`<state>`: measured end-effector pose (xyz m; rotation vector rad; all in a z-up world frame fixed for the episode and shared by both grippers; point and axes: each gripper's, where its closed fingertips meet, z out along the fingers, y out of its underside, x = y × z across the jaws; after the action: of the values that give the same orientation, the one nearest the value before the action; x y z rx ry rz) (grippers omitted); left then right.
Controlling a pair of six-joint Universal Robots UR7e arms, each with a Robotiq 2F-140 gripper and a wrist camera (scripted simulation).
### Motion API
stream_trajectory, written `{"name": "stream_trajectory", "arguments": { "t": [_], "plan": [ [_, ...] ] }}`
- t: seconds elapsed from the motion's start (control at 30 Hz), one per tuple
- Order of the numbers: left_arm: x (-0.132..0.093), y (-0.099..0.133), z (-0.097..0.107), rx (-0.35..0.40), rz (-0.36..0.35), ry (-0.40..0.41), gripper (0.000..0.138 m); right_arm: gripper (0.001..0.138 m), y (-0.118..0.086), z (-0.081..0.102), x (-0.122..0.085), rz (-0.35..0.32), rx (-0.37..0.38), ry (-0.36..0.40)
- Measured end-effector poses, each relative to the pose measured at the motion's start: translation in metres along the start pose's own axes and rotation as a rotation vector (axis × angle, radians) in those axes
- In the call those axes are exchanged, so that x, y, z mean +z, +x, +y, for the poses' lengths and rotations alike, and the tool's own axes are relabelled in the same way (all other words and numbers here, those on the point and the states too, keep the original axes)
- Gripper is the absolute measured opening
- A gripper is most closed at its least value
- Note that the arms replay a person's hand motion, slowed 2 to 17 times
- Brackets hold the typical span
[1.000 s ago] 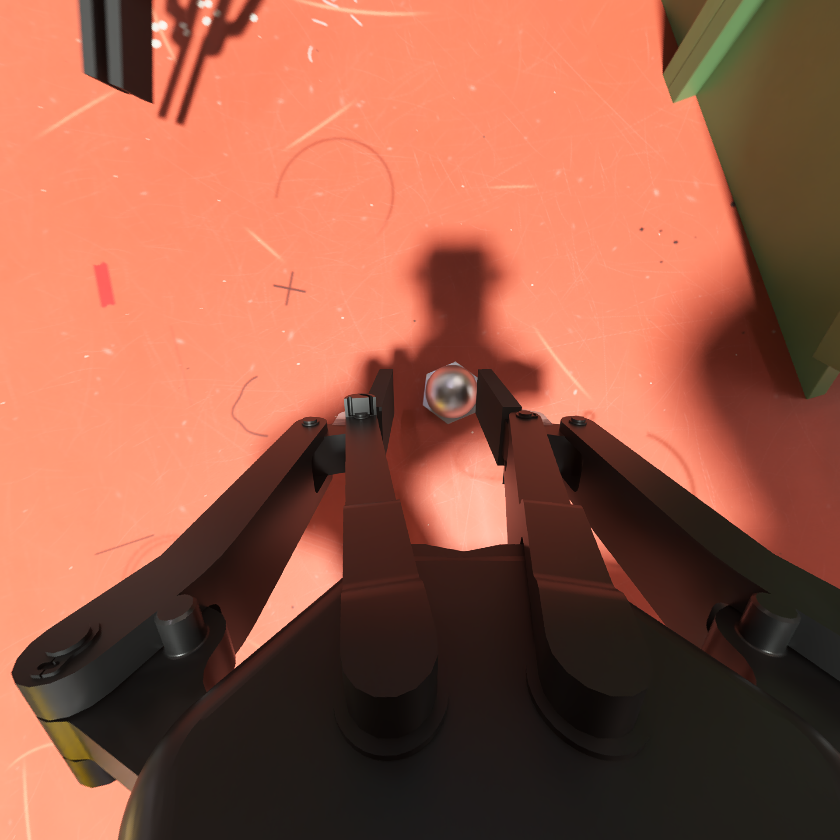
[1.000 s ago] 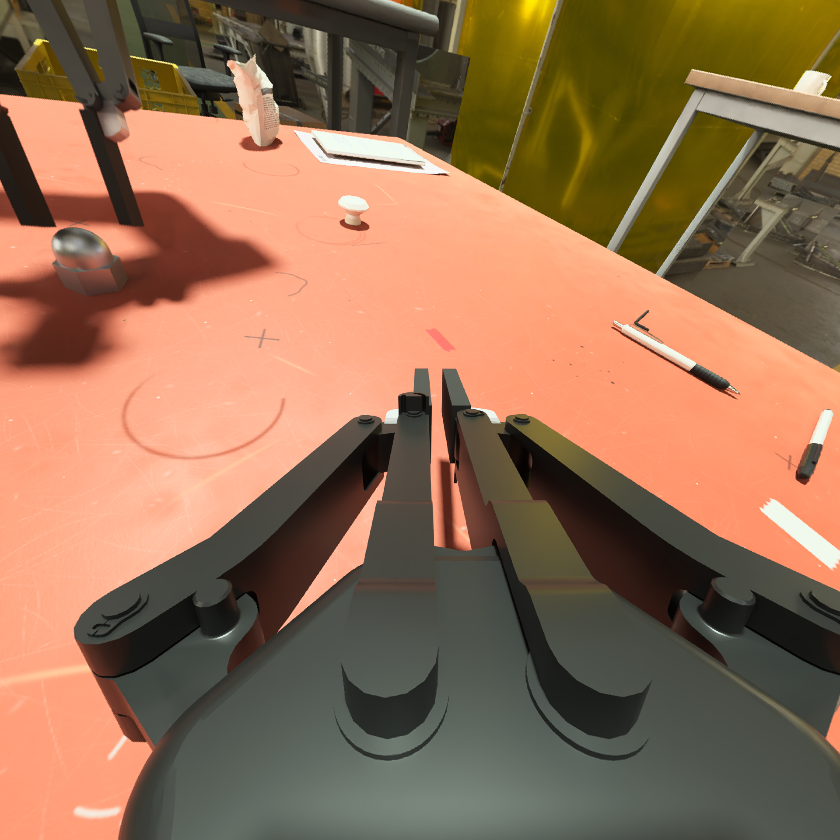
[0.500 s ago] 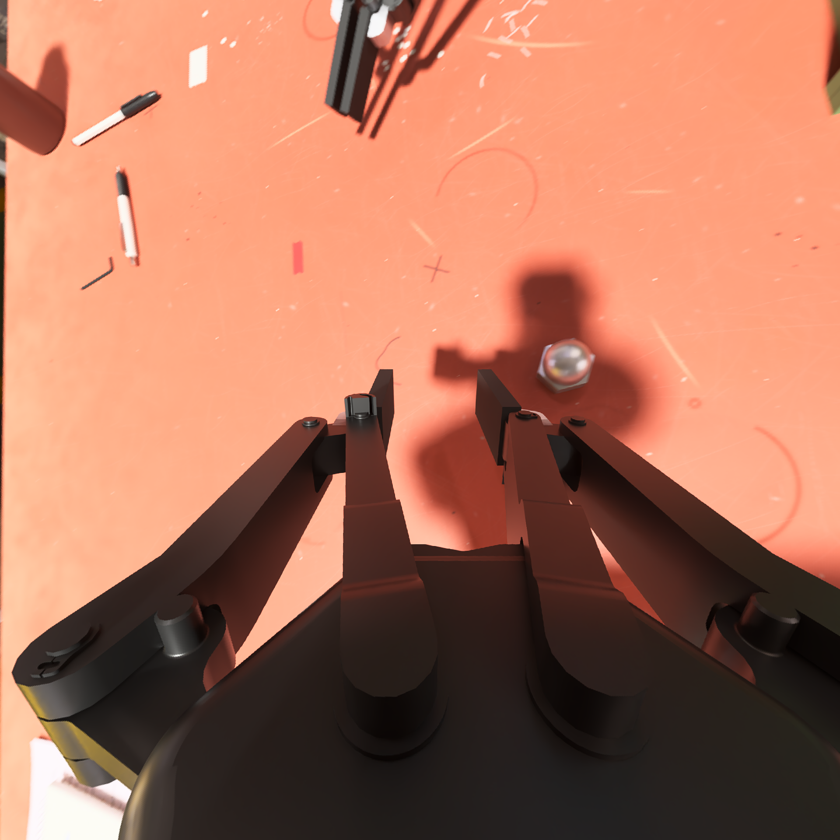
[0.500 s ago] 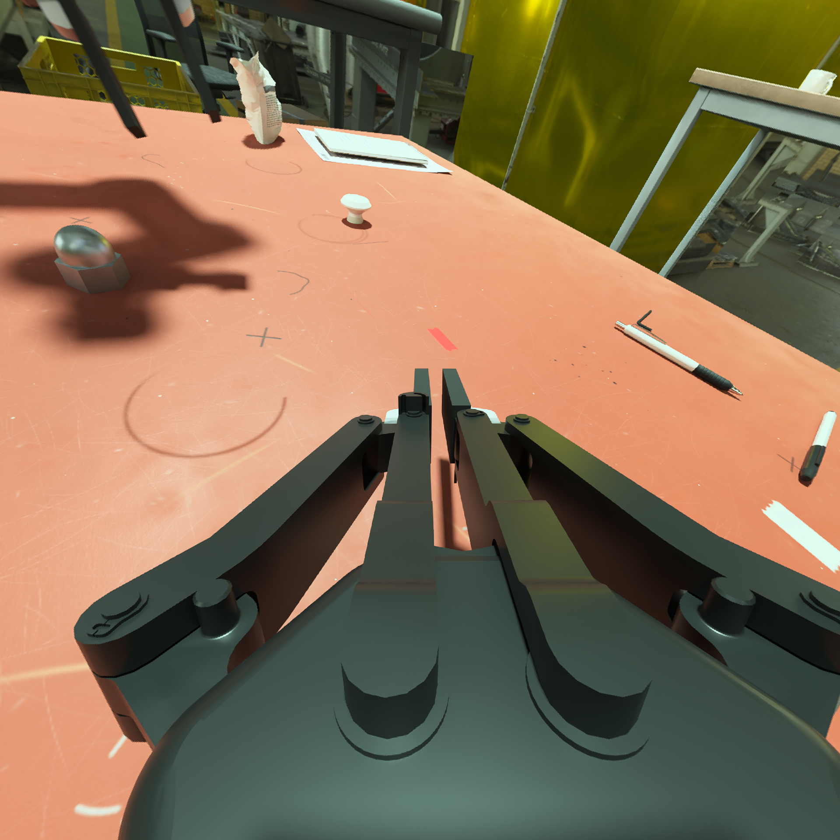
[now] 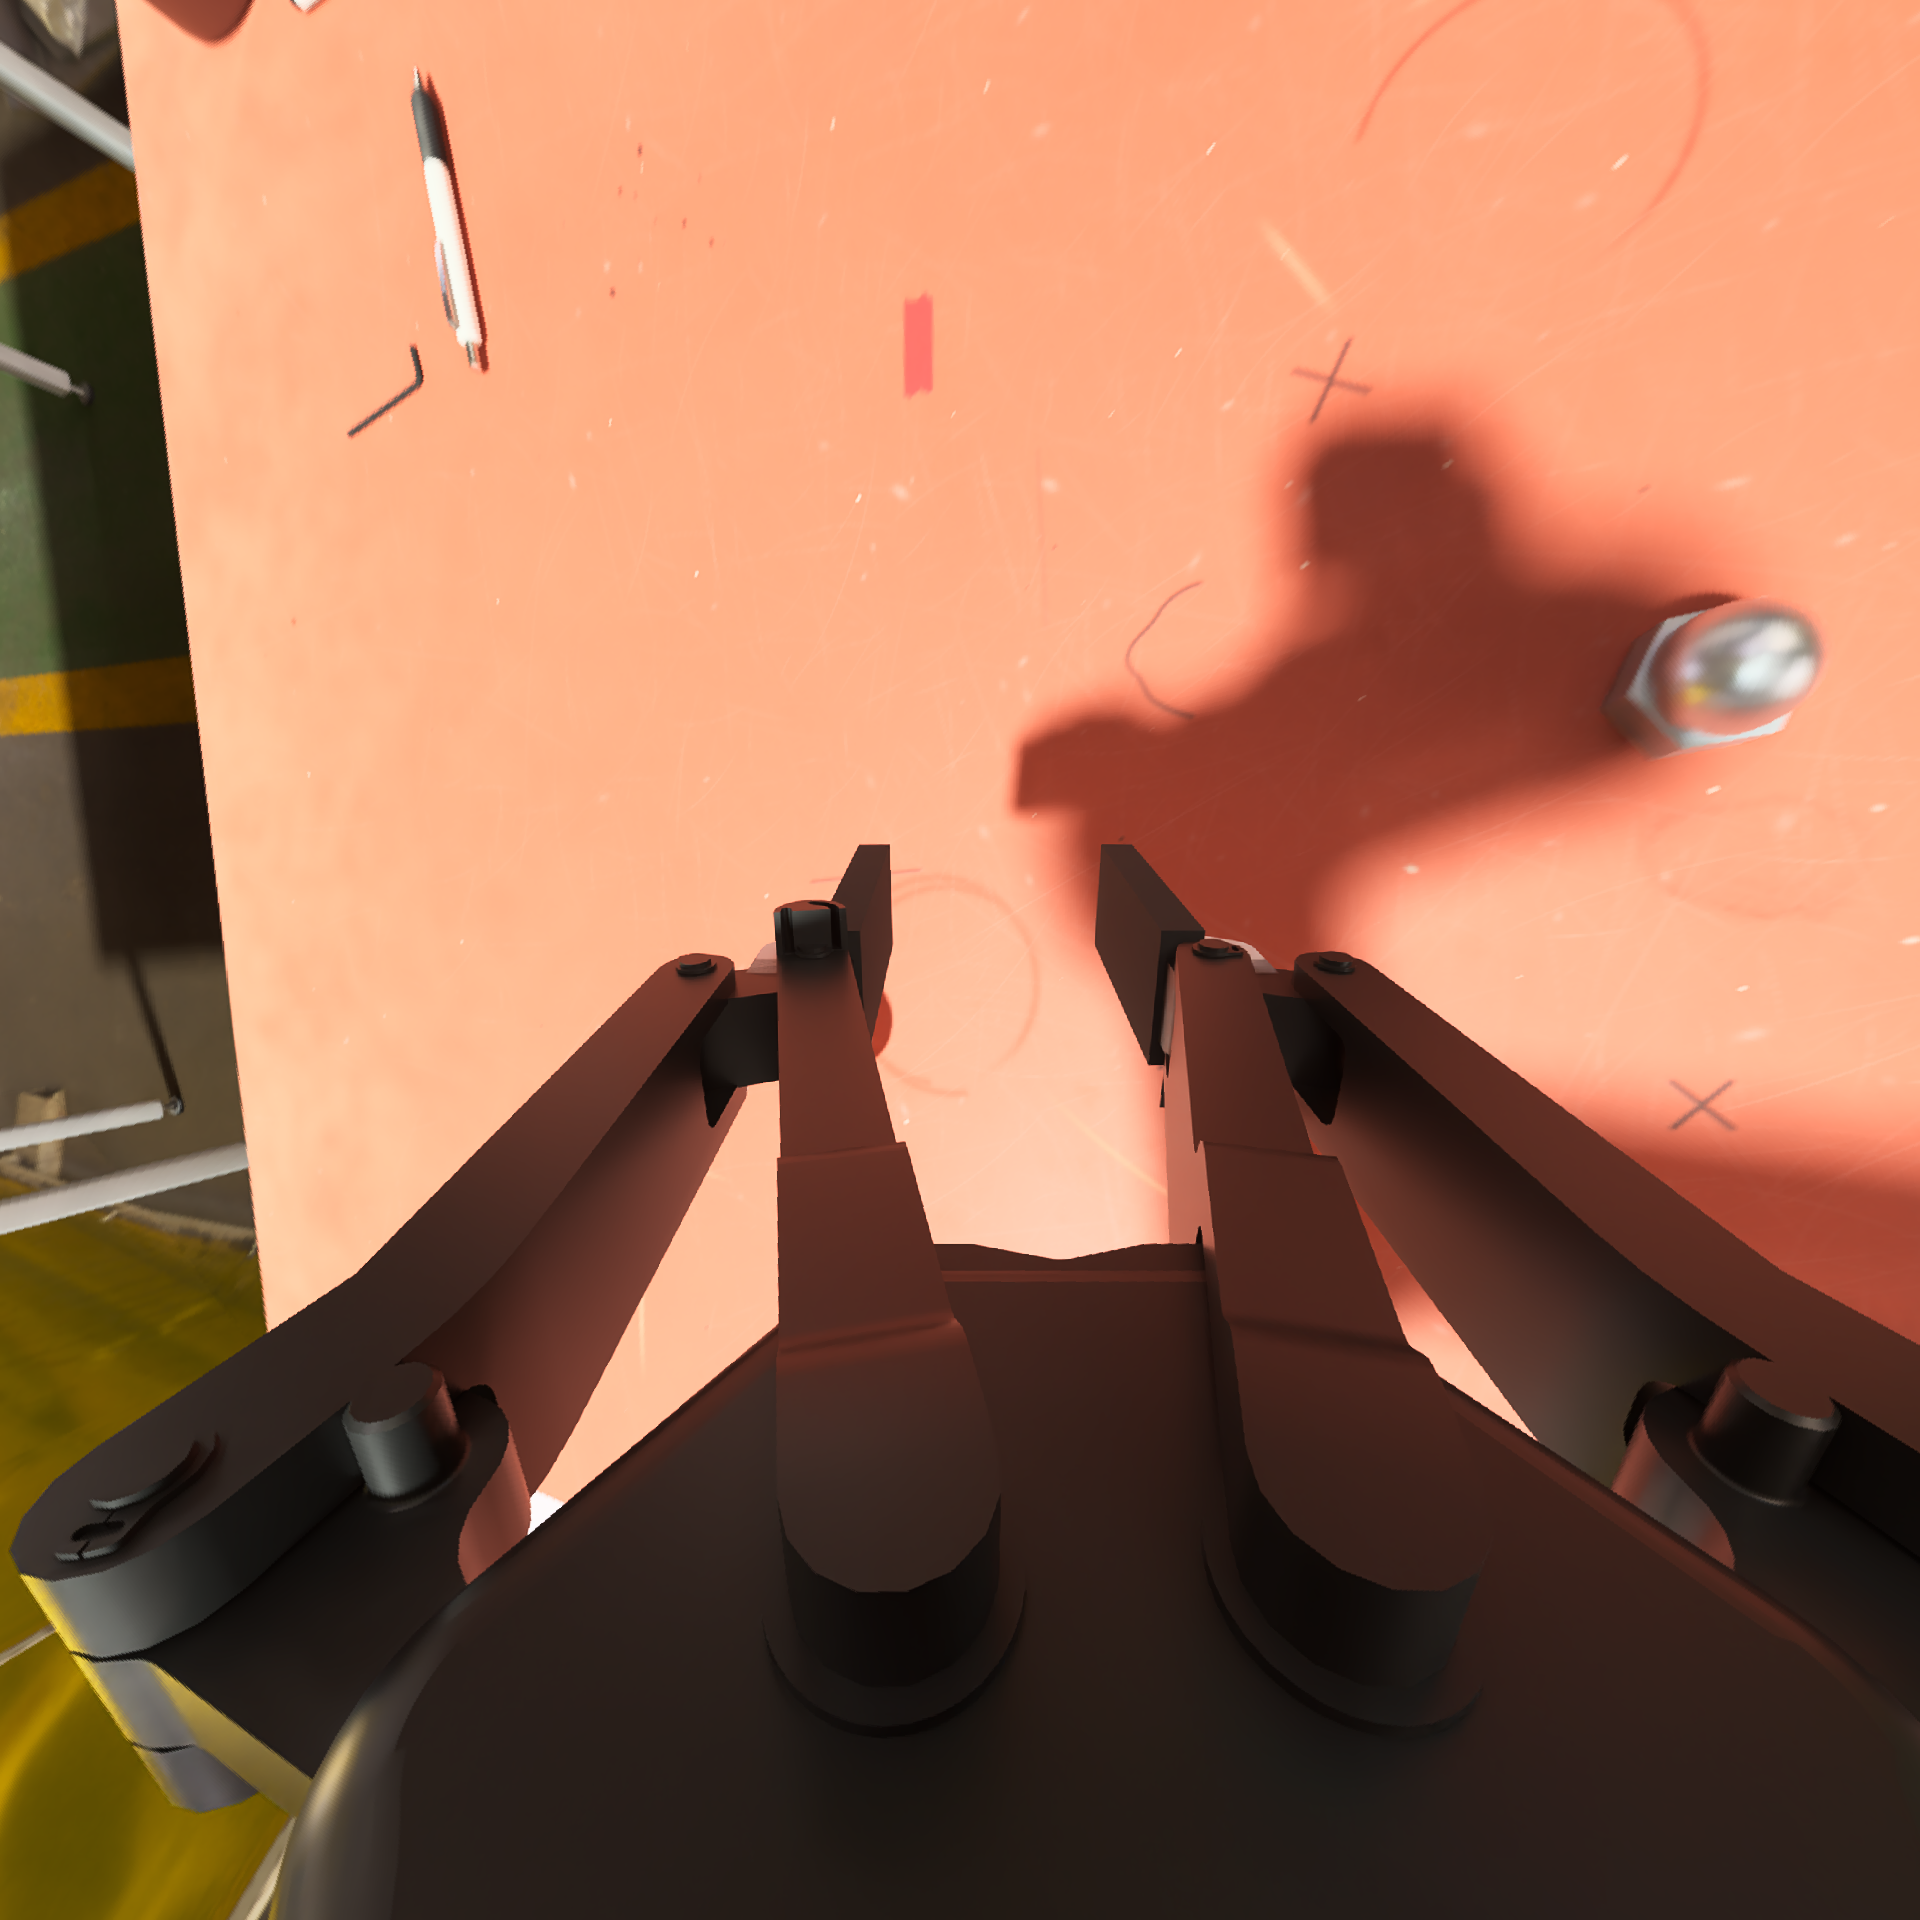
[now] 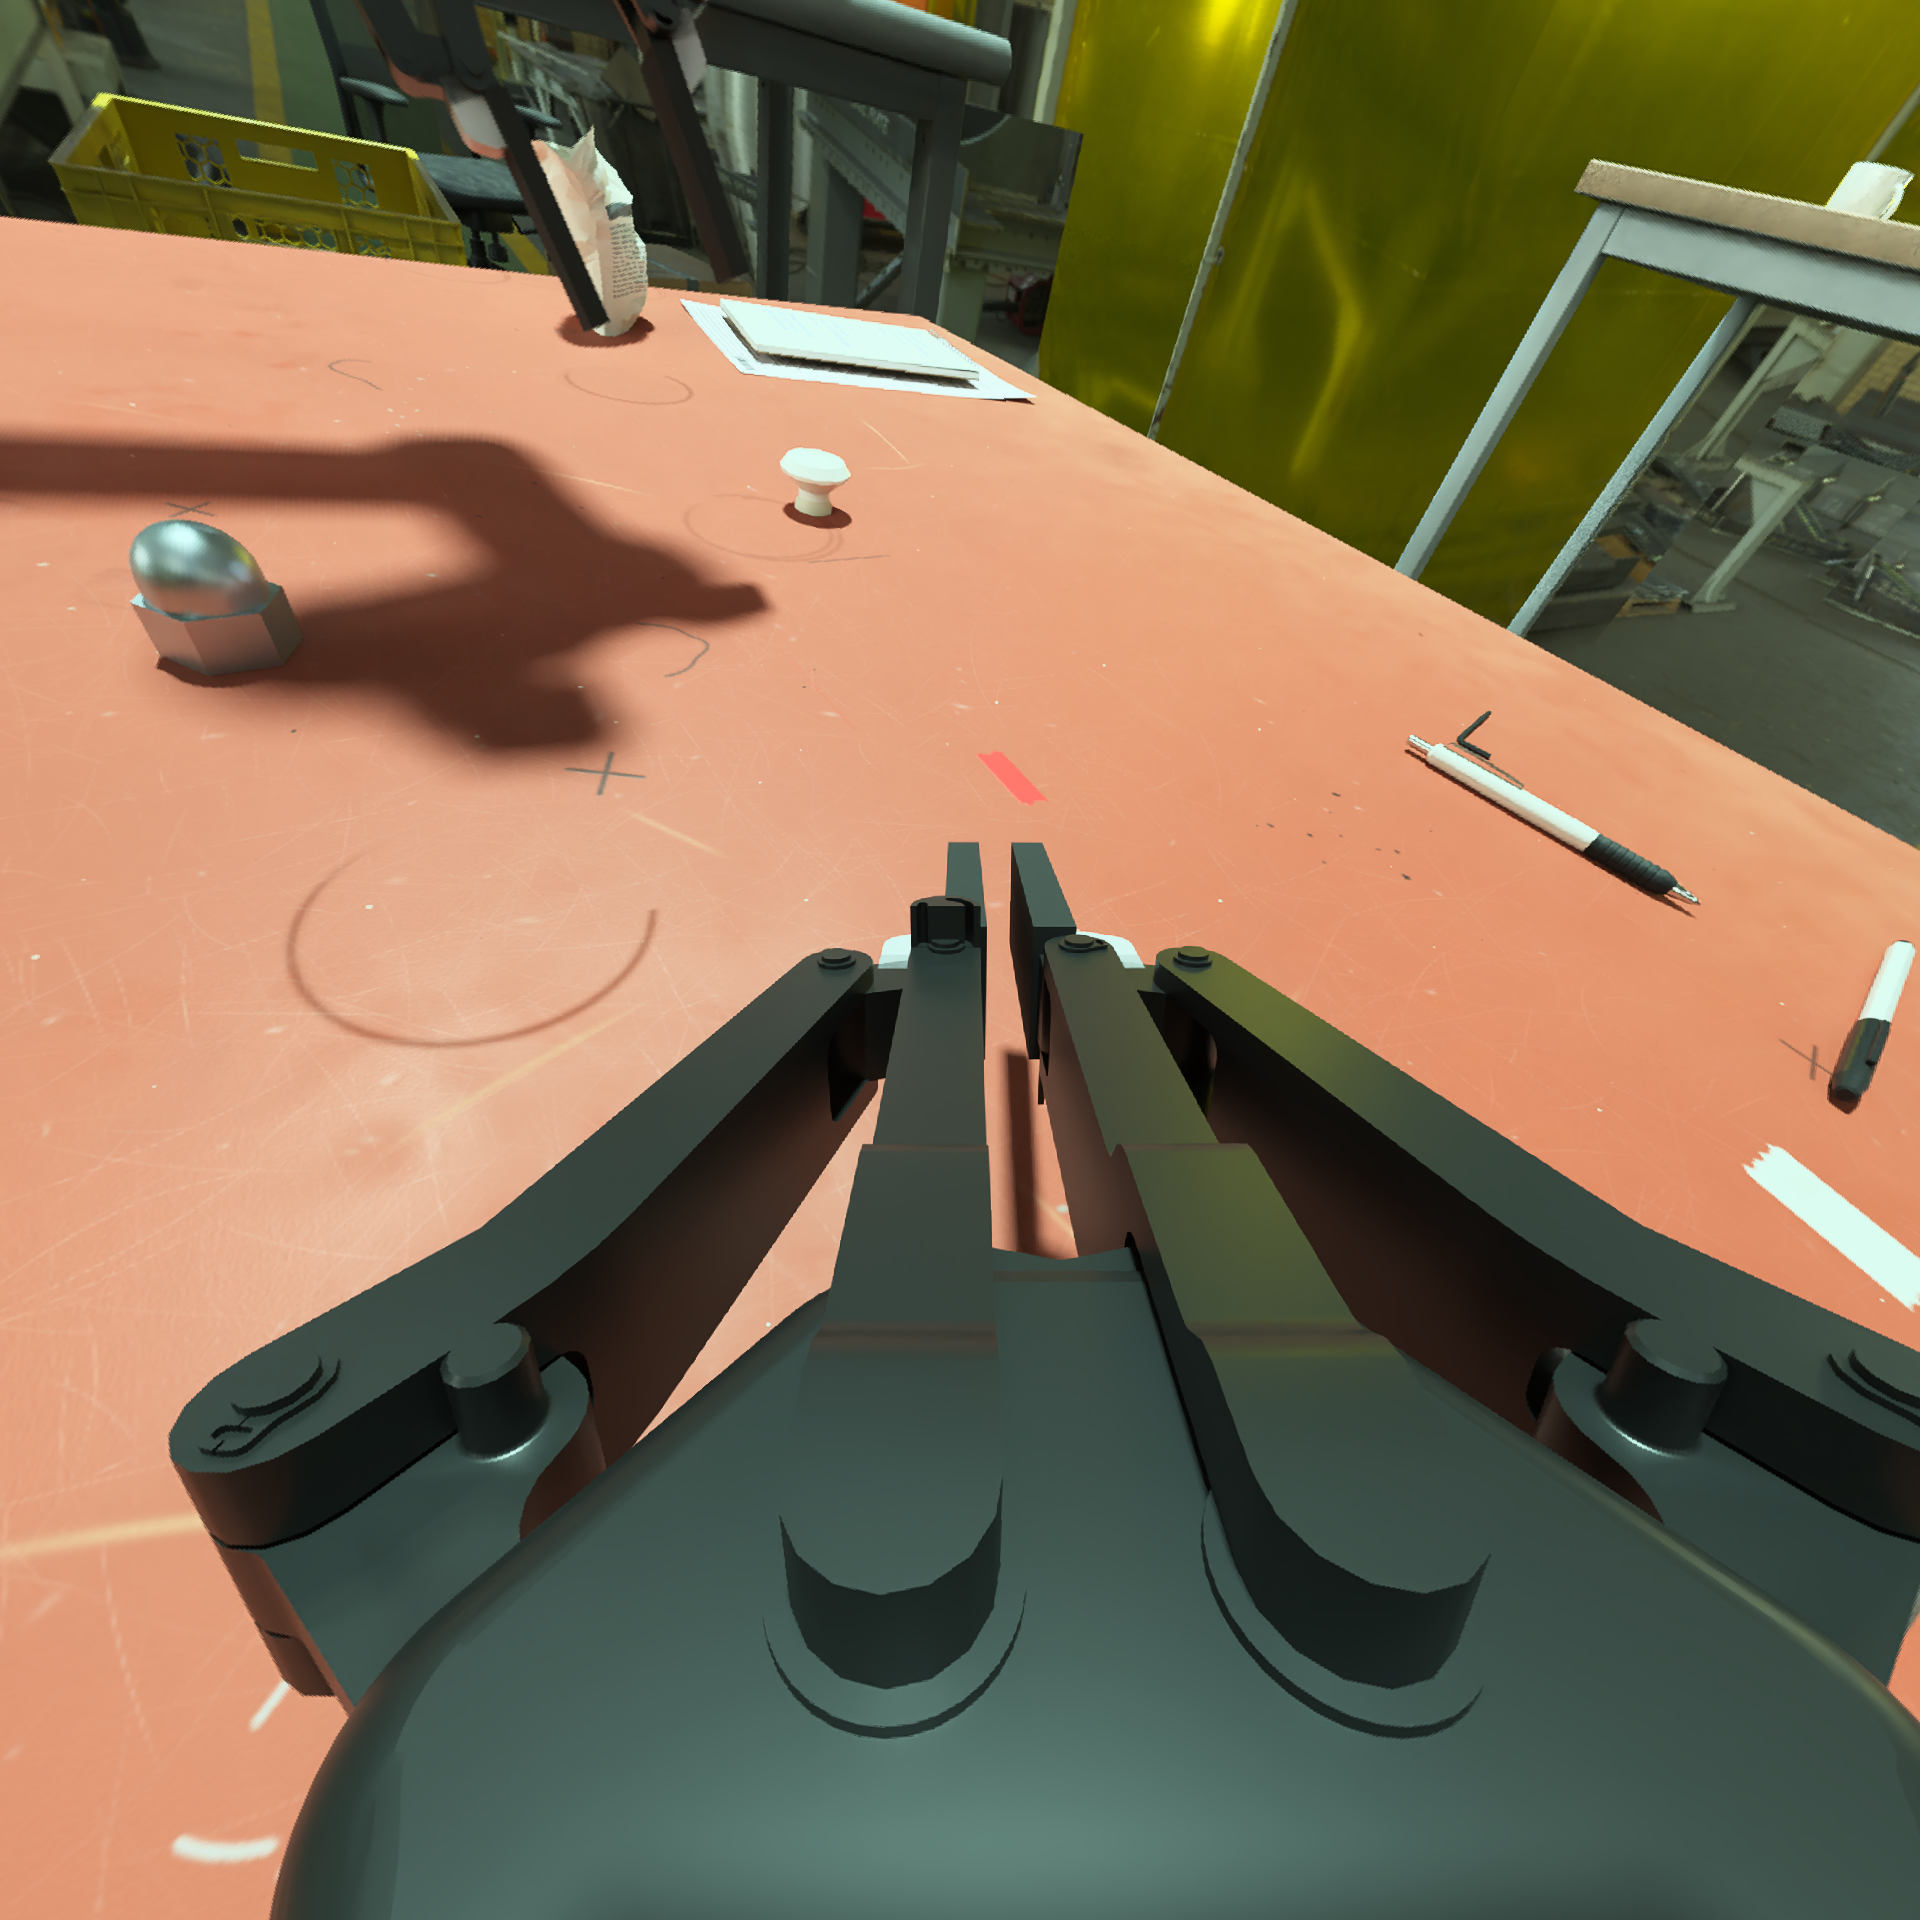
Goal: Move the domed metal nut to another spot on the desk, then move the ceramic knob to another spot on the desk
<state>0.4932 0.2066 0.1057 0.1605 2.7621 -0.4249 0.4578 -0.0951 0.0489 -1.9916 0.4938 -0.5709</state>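
The domed metal nut [image 5: 1714, 675] stands alone on the orange desk, far right in the left wrist view and at the left in the right wrist view [image 6: 208, 603]. My left gripper [image 5: 992, 862] is open and empty, high above the desk and well left of the nut. The white ceramic knob [image 6: 814, 480] stands upright on the desk beyond the nut; in the left wrist view it is hidden behind my left finger. My right gripper [image 6: 994, 857] is shut and empty, low over the desk's middle.
A pen [image 6: 1548, 821] and a small hex key [image 6: 1473, 732] lie at the right, a marker [image 6: 1870, 1023] and white tape [image 6: 1834, 1221] nearer. Papers [image 6: 852, 348] and a crumpled paper [image 6: 613, 249] sit at the far edge. The desk edge [image 5: 187, 623] runs down the left.
My left gripper has moved away from the nut, risen and moved left toward the knob; the nut stays on the desk. My right gripper has not moved.
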Motion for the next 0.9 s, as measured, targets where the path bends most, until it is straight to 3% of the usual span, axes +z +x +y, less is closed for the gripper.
{"name": "stream_trajectory", "arguments": {
  "t": [0.4,0.9],
  "plan": [
    [0.033,-0.044,0.036,-0.001,-0.005,-0.15,0.058,0.008,0.0,0.0,0.0,-0.004,0.0,-0.001],
    [0.064,-0.064,0.065,-0.023,0.051,-0.276,0.061,0.008,-0.001,0.0,0.0,-0.01,0.003,0.002]
  ]
}}
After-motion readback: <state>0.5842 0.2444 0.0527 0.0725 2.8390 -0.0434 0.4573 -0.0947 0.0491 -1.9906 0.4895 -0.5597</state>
